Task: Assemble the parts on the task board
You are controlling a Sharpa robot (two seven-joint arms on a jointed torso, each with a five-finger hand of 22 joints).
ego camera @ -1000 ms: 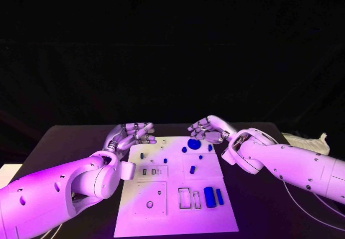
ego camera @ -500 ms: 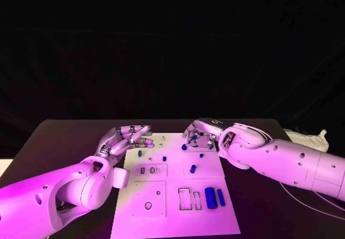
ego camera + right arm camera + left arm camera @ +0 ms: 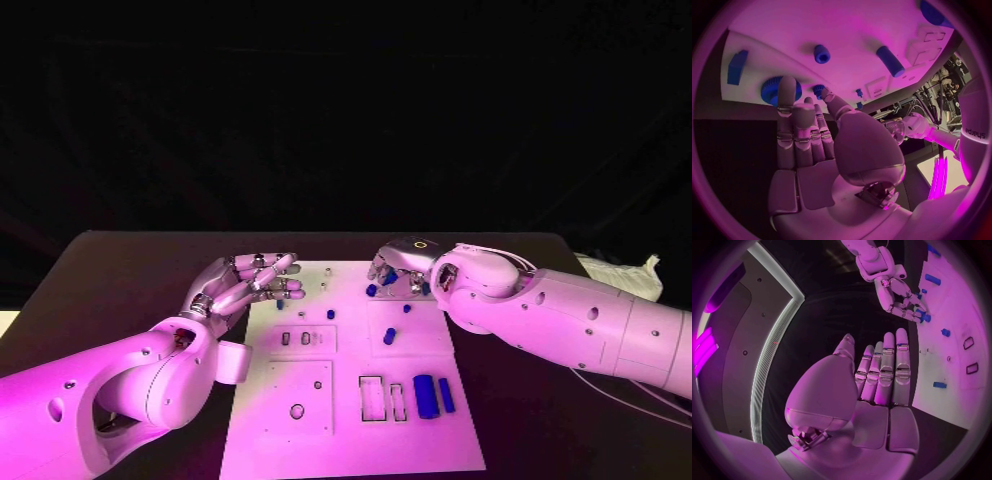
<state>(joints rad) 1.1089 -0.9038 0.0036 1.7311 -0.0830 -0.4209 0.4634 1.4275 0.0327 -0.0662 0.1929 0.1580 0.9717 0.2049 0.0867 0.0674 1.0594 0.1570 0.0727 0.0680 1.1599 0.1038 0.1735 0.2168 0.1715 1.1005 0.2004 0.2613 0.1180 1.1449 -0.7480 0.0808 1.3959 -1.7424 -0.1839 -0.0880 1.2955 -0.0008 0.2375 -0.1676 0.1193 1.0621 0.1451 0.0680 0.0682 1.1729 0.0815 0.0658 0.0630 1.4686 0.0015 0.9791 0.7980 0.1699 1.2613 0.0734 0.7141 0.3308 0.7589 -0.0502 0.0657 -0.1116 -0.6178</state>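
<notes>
Near edge: we see a long blue bar [image 3: 423,395] on the board [image 3: 346,440], long axis running near to far.
Left hand [image 3: 248,281]: by the board's left far corner; our wrist view shows fingers straight, together, holding nothing.
Right hand [image 3: 394,268]: over the far edge; its wrist view shows extended fingers touching a round blue knob [image 3: 772,89], nothing gripped.

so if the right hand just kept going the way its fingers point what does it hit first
Probably the round blue knob-like part at the far edge of the task board. In the right wrist view the right hand has its fingers reaching right up to it; whether they touch it is unclear.
</notes>
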